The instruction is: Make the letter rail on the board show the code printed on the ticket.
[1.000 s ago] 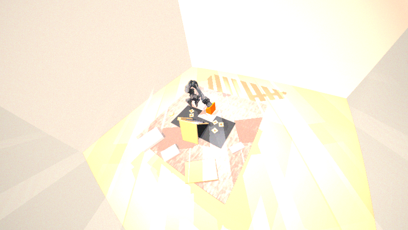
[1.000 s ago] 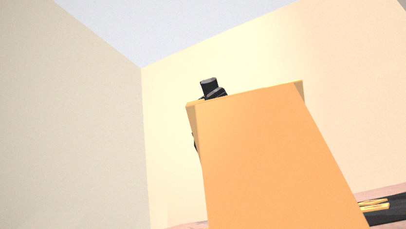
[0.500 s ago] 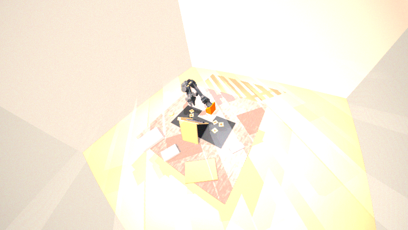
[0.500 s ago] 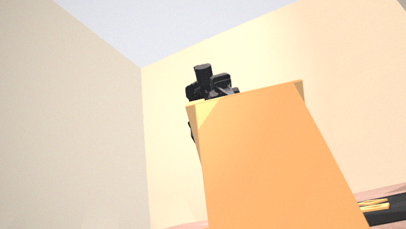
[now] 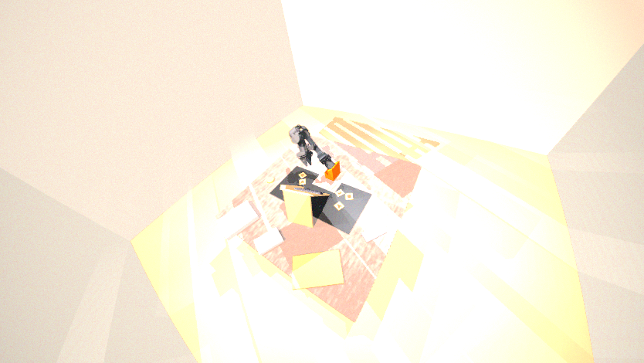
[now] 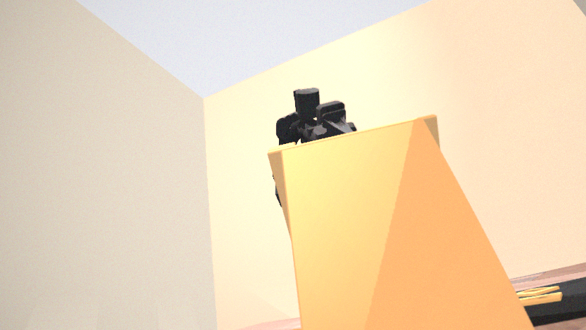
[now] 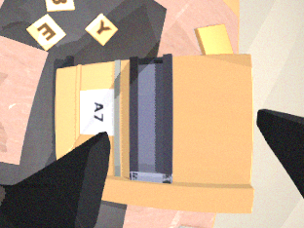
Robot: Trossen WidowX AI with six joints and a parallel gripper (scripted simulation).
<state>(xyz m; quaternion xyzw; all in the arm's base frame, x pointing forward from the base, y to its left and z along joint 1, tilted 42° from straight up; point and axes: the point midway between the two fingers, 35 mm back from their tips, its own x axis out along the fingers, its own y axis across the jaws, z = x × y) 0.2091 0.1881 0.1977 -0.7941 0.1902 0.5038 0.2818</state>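
The tan board (image 5: 299, 208) (image 6: 348, 225) (image 7: 211, 117) stands on the counter; the exterior view shows its back. Its ticket (image 7: 93, 122) reads A7. The dark rail (image 7: 147, 112) has no letter tile visible in it; a pale strip with small marks lies across its lower end in the wrist view. Tiles E (image 7: 46, 32) (image 5: 340, 192), Y (image 7: 101, 29) (image 5: 338, 205) and B (image 7: 59, 4) (image 5: 348, 196) lie beside the board. Two more tiles (image 5: 302, 174) lie on its other side, letters unreadable. My gripper (image 7: 185, 128) (image 5: 305, 161) is open and empty above the board.
Dark mats (image 5: 349, 223) lie under the tiles. An orange block (image 5: 332, 171) is at the arm's base. White slabs (image 5: 269, 240) (image 5: 238, 218) and a yellow panel (image 5: 317, 269) lie behind the board. A small yellow disc (image 5: 270, 179) is near the counter's side.
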